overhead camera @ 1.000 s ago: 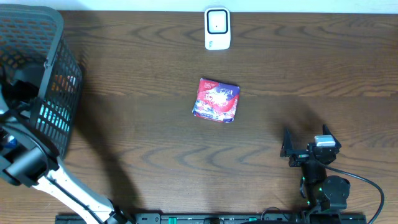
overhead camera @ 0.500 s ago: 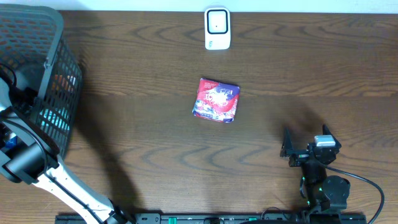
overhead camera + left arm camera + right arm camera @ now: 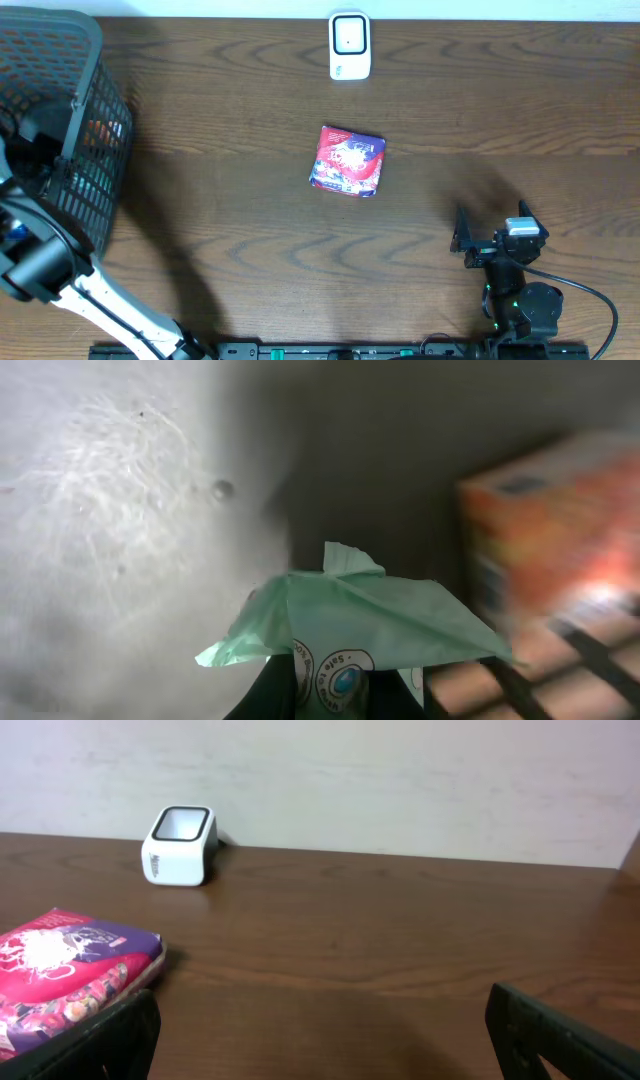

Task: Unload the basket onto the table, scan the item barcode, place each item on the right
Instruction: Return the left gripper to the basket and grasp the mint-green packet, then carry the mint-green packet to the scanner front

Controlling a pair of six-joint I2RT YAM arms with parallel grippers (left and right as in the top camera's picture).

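My left gripper is down inside the black mesh basket and shut on a pale green packet with round printed logos. In the overhead view the basket wall hides the gripper, and only the left arm shows. The white barcode scanner stands at the table's far edge, also seen in the right wrist view. My right gripper rests near the front right, open, with nothing between its fingers.
A red and purple packet lies flat mid-table, and its corner shows in the right wrist view. An orange box sits in the basket beside the green packet. Bare wood lies between the red packet and the scanner.
My left gripper has closed on the green packet inside the basket, and the left arm shifted slightly. The right arm, red packet and scanner have not moved.
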